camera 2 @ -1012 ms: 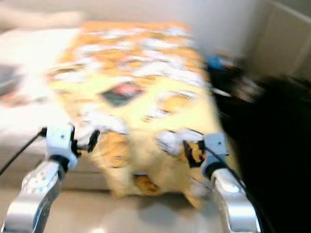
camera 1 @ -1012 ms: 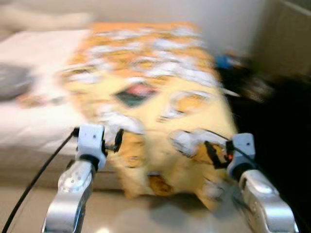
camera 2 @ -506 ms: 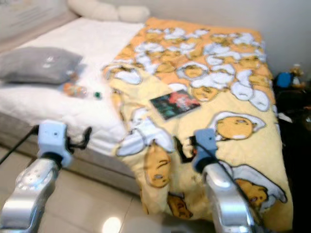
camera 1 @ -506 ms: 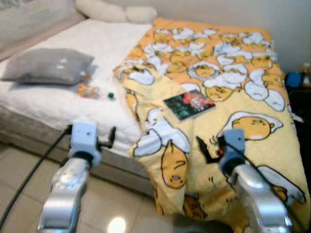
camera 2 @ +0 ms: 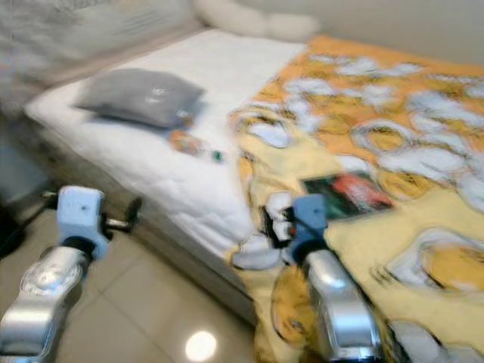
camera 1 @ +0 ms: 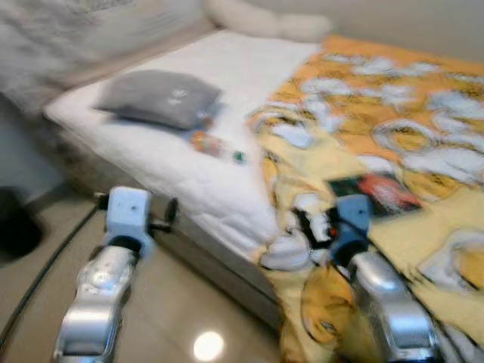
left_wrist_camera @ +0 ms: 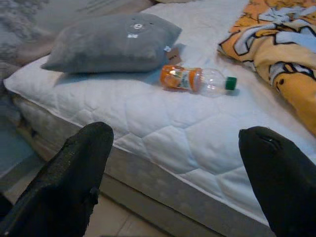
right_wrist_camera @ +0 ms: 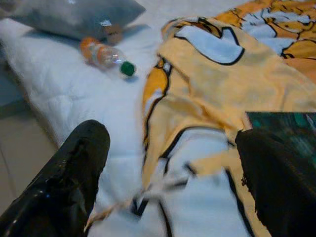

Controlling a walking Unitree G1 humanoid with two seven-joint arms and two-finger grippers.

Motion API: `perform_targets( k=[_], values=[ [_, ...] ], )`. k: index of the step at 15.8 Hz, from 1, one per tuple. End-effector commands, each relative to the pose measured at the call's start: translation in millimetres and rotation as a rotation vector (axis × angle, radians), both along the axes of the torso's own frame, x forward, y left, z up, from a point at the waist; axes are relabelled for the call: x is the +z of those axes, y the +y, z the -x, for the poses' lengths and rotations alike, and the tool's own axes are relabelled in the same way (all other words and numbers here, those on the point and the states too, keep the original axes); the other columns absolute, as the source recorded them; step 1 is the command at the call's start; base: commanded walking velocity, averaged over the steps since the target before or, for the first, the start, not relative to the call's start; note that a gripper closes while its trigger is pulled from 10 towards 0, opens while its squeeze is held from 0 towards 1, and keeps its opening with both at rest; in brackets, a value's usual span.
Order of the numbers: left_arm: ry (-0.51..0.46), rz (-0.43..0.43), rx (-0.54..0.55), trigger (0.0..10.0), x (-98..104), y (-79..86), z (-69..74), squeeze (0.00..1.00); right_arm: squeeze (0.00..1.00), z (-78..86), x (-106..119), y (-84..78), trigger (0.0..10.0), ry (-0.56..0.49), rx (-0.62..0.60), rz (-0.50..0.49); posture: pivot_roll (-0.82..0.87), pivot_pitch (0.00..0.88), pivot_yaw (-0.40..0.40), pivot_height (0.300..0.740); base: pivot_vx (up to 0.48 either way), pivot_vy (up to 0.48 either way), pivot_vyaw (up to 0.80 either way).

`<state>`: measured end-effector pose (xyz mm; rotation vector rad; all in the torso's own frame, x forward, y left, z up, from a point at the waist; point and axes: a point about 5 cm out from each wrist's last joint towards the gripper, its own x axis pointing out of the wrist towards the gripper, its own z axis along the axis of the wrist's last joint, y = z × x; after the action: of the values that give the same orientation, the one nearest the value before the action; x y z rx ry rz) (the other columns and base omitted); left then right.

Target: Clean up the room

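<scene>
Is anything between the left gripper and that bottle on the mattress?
Nothing visible. The left gripper is open before the bed's edge, and only bare white mattress lies between it and the bottle. The grey pillow sits behind the bottle.

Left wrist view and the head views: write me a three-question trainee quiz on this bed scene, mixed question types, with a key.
1. True or false: the plastic bottle stands upright on the mattress.
2. What lies on the yellow blanket beside the right gripper?
A. book
B. shoe
C. cup
3. Fill in: the bottle's cap is ____.

Key:
1. False; it lies on its side by the grey pillow.
2. A, the book.
3. Green.
</scene>
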<state>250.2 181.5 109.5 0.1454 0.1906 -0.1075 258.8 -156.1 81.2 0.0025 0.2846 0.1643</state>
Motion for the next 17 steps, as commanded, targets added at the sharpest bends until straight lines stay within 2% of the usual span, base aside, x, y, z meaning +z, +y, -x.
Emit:
perform_targets(
  k=[1, 2, 3, 4, 7, 8, 9, 10, 11, 12, 13, 17],
  values=[
    [-0.02, -0.015, 0.026, 10.0, 6, 8.3, -5.0, 0.0, 1.0, -7.1, 6, 9.3, 10.0, -0.034, 0.02, -0.014, -0.01, 0.0, 0.055, 0.74, 0.334, 0.0, 0.8],
    [-0.02, -0.011, 0.036, 10.0, 6, 8.8, -6.3, 0.0, 1.0, -7.9, 5, 9.1, 10.0, -0.034, 0.022, -0.002, -0.01, 0.0, 0.055, 0.74, 0.33, 0.0, 0.0],
    [-0.025, 0.007, 0.034, 10.0, 7, 9.0, -11.0, 0.0, 0.66, -12.6, 5, 9.0, 10.0, -0.027, 0.023, -0.014, -0.02, 0.0, 0.066, 0.74, 0.33, 0.0, 0.0],
    [-0.032, 0.029, 0.043, 10.0, 8, 10.4, -13.8, 0.0, 0.0, -17.1, 8, 8.1, 10.0, -0.028, 0.02, -0.035, -0.03, 0.0, 0.071, 0.74, 0.326, 0.0, 0.0],
    [-0.033, 0.028, 0.042, 10.0, 7, 11.1, -14.6, 0.0, 0.0, -20.1, 15, 14.1, 10.0, -0.039, 0.081, -0.078, -0.04, 0.0, 0.059, 0.74, 0.331, 0.0, 0.0],
    [-0.033, 0.02, 0.031, 10.0, 5, 7.6, -14.2, 0.0, 0.0, -19.5, 20, 15.7, 10.0, -0.111, 0.14, -0.1, -0.04, 0.0, 0.055, 0.74, 0.334, 0.0, 0.0],
    [-0.036, 0.017, 0.019, 10.0, 6, 3.4, -14.3, 0.0, 0.0, -20.4, 21, 11.0, 10.0, -0.141, 0.133, -0.069, -0.03, 0.0, 0.05, 0.74, 0.33, 0.0, 0.0],
    [-0.036, 0.018, 0.015, 10.0, 5, 1.7, -14.3, 0.0, 0.0, -21.7, 17, 4.8, 10.0, -0.117, 0.091, -0.028, -0.03, 0.0, 0.051, 0.74, 0.33, 0.0, 0.0],
    [-0.029, 0.01, -0.005, 10.0, 1, -3.0, -13.6, 0.0, 0.0, -20.6, 12, -2.1, 10.0, -0.08, 0.085, -0.077, -0.04, 0.0, 0.051, 0.74, 0.334, 0.0, 0.0],
    [-0.03, 0.01, -0.008, 10.0, 1, -3.8, -13.6, 0.0, 0.0, -20.5, 12, -2.5, 10.0, -0.071, 0.093, -0.088, -0.04, 0.0, 0.049, 0.74, 0.33, 0.0, 0.0],
    [-0.036, 0.016, -0.007, 10.0, 2, -4.4, -14.1, 0.0, 0.0, -19.4, 16, 0.9, 10.0, -0.086, 0.166, -0.064, -0.03, 0.0, 0.043, 0.74, 0.33, 0.0, 0.0],
    [-0.04, 0.008, -0.011, 10.0, 2, -4.6, -12.8, 0.0, 0.0, -13.6, 8, 5.8, 10.0, -0.074, 0.196, -0.062, -0.02, 0.0, 0.042, 0.74, 0.333, 0.0, 0.8]
  ],
)
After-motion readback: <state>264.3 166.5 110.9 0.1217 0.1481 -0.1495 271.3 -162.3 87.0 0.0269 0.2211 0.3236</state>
